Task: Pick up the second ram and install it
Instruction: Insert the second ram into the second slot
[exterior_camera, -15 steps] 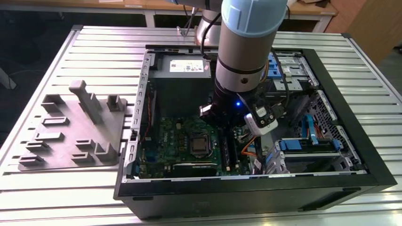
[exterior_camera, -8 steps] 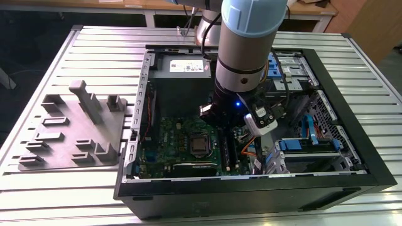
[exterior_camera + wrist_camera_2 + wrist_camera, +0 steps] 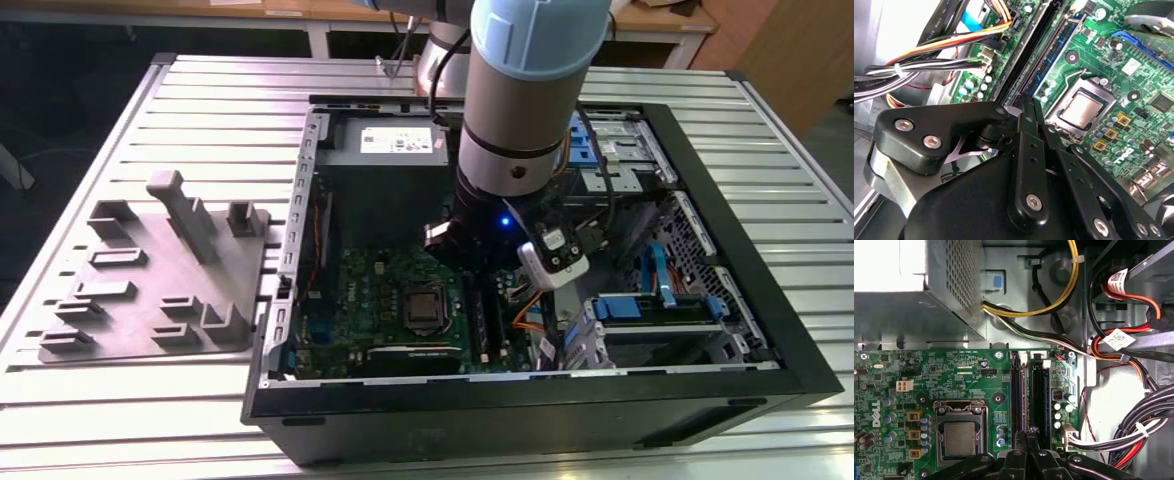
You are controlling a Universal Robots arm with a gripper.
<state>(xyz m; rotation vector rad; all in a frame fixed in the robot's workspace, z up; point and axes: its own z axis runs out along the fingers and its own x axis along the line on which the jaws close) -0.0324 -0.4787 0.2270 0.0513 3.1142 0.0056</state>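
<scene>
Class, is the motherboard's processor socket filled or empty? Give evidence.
Filled: a square silver processor sits inside the socket's metal frame on the green motherboard, with no cooler covering it.

Pale blue and grey robot arm (image 3: 523, 80) reaches steeply down, black wrist (image 3: 478, 228) lowest. In both wrist views, black metal linkage gripper (image 3: 1026, 100) (image 3: 1027, 434) points downward, fingertips pressed together.

The second ram (image 3: 1026, 390) is a long, thin, dark stick. It stands on edge, in line with the memory slots (image 3: 1040, 390).
</scene>
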